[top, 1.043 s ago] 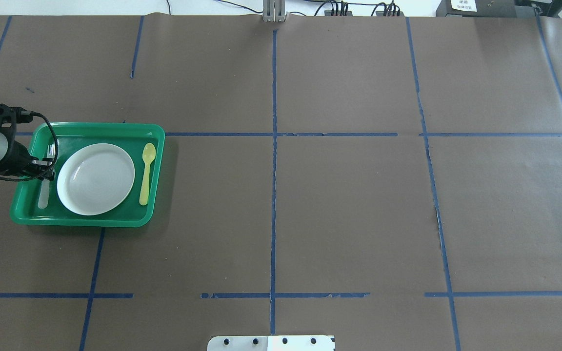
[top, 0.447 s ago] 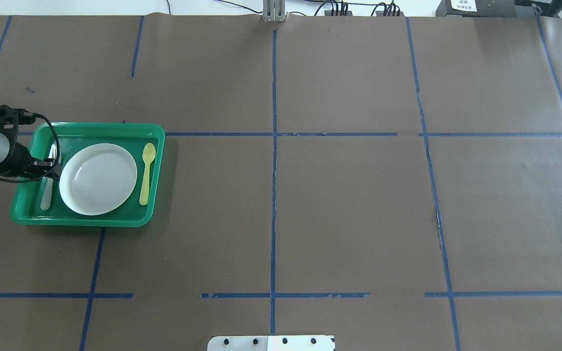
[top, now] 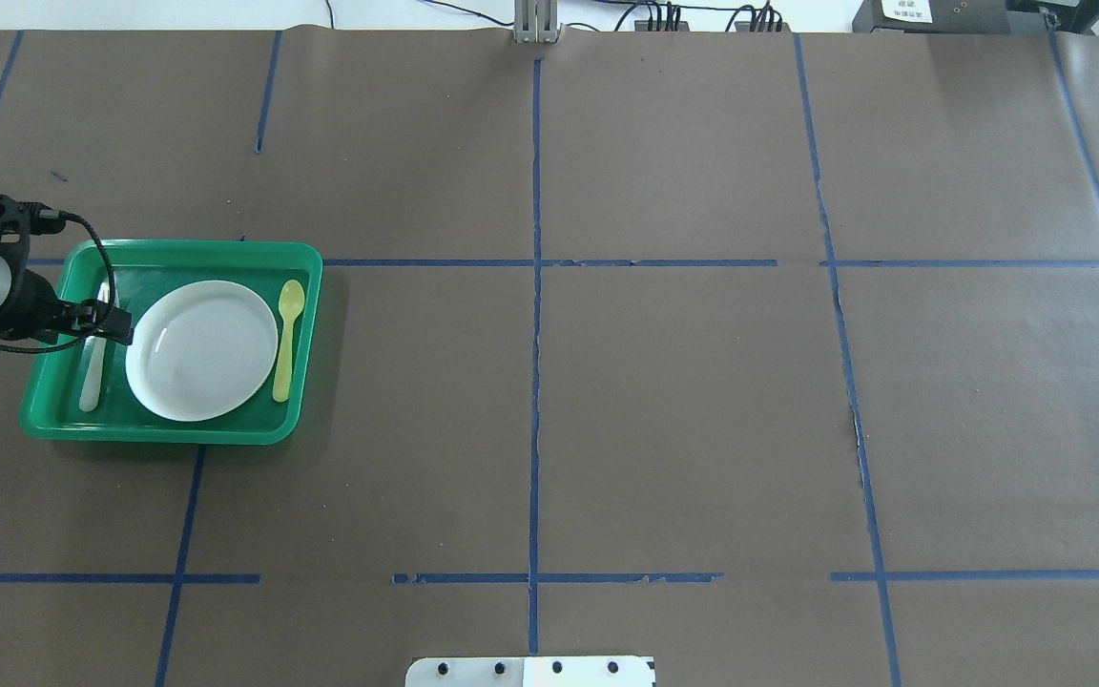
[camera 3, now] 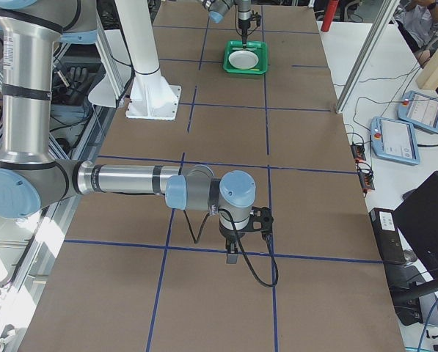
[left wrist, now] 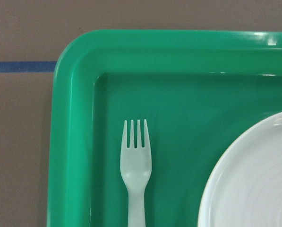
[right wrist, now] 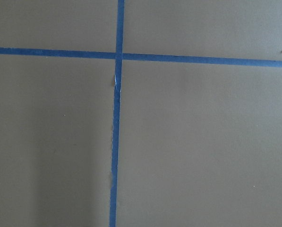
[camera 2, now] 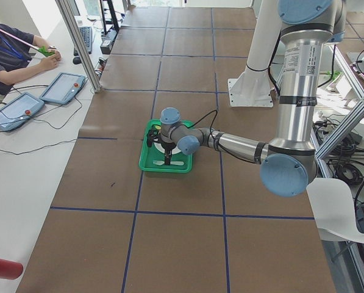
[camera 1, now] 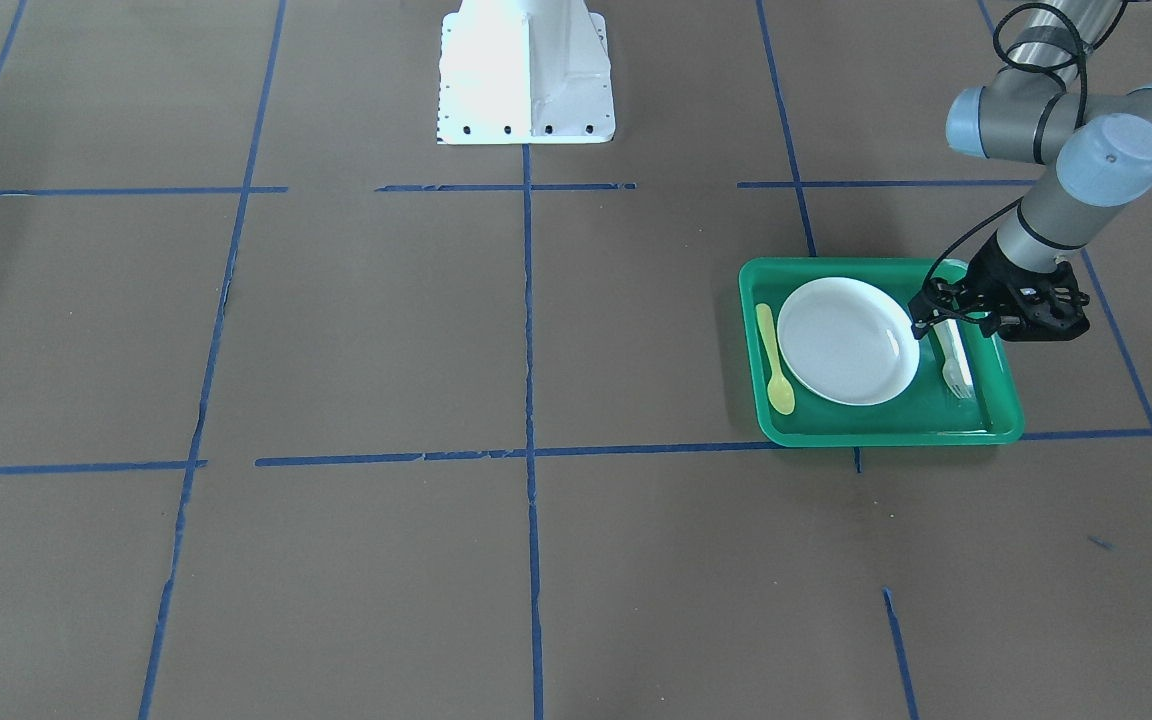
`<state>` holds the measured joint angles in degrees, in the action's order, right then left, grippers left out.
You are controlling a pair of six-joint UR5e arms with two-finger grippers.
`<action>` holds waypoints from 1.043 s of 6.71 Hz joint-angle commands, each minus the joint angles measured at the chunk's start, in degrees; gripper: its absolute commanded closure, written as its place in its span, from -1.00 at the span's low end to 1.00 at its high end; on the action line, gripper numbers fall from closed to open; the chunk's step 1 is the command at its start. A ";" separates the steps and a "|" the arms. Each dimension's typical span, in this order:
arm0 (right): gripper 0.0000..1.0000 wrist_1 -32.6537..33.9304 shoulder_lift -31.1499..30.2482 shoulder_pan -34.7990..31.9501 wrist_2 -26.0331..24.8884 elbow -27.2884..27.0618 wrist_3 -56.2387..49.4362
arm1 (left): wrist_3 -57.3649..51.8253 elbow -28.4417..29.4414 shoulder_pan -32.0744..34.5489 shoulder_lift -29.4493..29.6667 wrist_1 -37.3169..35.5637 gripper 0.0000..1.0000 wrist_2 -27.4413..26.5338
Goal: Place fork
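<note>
The pale whitish fork (top: 90,377) lies flat in the green tray (top: 168,253), left of the white plate (top: 201,350), tines toward the far rim. It also shows in the front view (camera 1: 955,365) and the left wrist view (left wrist: 136,165). My left gripper (top: 106,324) hangs low over the fork's handle, open, with one finger at the plate's left edge; in the front view (camera 1: 948,322) the fork lies free between the fingers. My right gripper (camera 3: 232,255) shows only in the right side view, low over bare table far from the tray; I cannot tell if it is open or shut.
A yellow spoon (top: 287,334) lies in the tray right of the plate. The robot's white base (camera 1: 526,70) stands at the table's middle edge. Brown paper with blue tape lines covers the table. An operator (camera 2: 11,52) sits beyond the far edge.
The left gripper's finger nearest the plate has moved right, and the plate has slid a little to the right. The fork stays lying in the tray.
</note>
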<state>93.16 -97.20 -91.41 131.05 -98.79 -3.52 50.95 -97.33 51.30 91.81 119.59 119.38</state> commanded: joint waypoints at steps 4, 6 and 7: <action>-1.00 0.00 0.00 0.00 0.00 0.00 0.00 | -25.33 -9.54 16.41 -0.23 -7.06 -1.00 0.67; -1.00 0.00 0.00 0.00 0.00 0.00 0.00 | -41.88 -8.32 25.64 0.73 -21.59 -1.00 9.61; -1.00 0.00 0.00 0.00 0.00 0.00 0.09 | -52.34 -6.31 29.96 0.56 -26.03 -1.00 9.82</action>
<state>93.17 -97.21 -91.41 131.05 -98.79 -3.48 9.97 -105.34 76.21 92.35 99.62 127.71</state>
